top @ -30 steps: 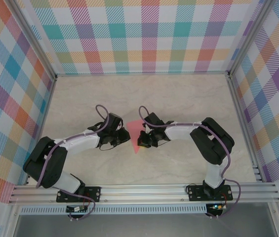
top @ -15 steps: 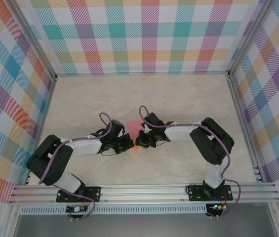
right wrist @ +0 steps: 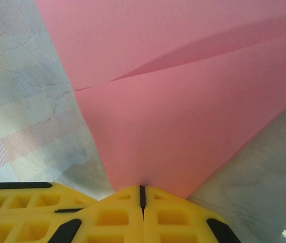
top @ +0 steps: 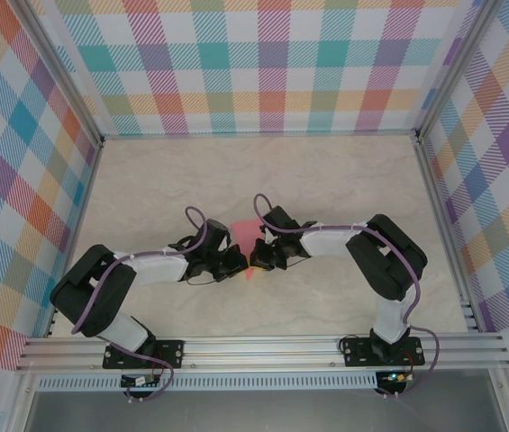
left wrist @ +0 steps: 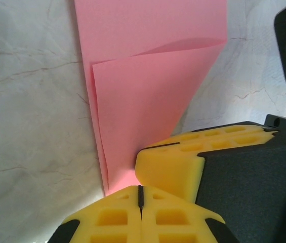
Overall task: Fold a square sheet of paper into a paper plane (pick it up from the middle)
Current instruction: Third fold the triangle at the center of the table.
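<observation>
— Regarding the sheet of paper (top: 246, 238): lying where?
— Down on the pale marbled surface (top: 344, 180), near the middle, hemmed in between the two arm tips when viewed from overhead.

— Looking how?
— Salmon-pink, plain, unmarked. Not a flat square: folded into a wedge, wide at the far end, tapering to a point at the near end. From the left wrist, shows a flap laid over the layer beneath, with a sharp straight crease down the left side and a soft curved edge lifting slightly at the top. From the right wrist, shows the same overlap, with a slanting fold line climbing from the left edge towards the right.

— And the left claw (left wrist: 140, 190)?
— Yellow pads pressed together, seam tight, set just beside the paper's pointed end and touching its edge. Impossible to say whether pinching any of it.

— The right claw (right wrist: 143, 190)?
— Likewise pressed together, meeting the tip of the wedge right at the seam. Again impossible to say whether nipping it or merely touching. From the left wrist, seen close against the left one.
</observation>
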Available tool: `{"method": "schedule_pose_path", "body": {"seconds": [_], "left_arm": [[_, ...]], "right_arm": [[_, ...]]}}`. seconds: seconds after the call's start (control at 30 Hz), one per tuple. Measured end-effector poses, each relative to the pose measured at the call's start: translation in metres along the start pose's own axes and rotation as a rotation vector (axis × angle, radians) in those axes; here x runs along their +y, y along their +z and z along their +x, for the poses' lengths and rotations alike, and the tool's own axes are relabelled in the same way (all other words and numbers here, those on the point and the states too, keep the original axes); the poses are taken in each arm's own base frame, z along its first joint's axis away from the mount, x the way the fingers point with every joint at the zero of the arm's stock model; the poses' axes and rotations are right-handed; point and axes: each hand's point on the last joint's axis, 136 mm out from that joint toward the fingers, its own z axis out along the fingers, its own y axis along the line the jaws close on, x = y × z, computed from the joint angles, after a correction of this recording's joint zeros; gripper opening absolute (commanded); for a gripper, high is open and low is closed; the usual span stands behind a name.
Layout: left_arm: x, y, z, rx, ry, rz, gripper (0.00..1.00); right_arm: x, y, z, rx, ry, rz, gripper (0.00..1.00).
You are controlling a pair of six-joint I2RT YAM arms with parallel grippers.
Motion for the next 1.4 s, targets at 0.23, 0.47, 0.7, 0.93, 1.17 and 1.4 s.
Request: {"method": "schedule_pose_path", "body": {"seconds": [0.23,0.47,0.7,0.93,1.17,1.4], "left_arm": [[0.007,0.009,0.003,0.019,-0.015,-0.018,0.0],[0.007,0.011,0.003,0.021,-0.019,-0.026,0.0],[0.008,0.011,0.003,0.014,-0.01,-0.065,0.0],[0.009,0.011,-0.002,0.001,-0.003,-0.086,0.0],[0.008,0.011,-0.002,0.003,0.01,-0.091,0.0],[0.006,0.005,-0.001,0.008,0.032,-0.097,0.0]], "right_arm": [[-0.001,-0.001,-0.001,0.001,0.003,0.002,0.0],[-0.002,-0.002,-0.003,-0.002,-0.009,-0.001,0.0],[-0.007,-0.004,-0.008,-0.009,-0.042,0.004,0.0],[-0.017,-0.013,-0.031,-0.015,-0.052,0.019,0.0],[-0.032,-0.028,-0.07,-0.087,-0.043,0.053,0.0],[-0.029,-0.025,-0.067,-0.077,-0.061,0.041,0.0]]}}
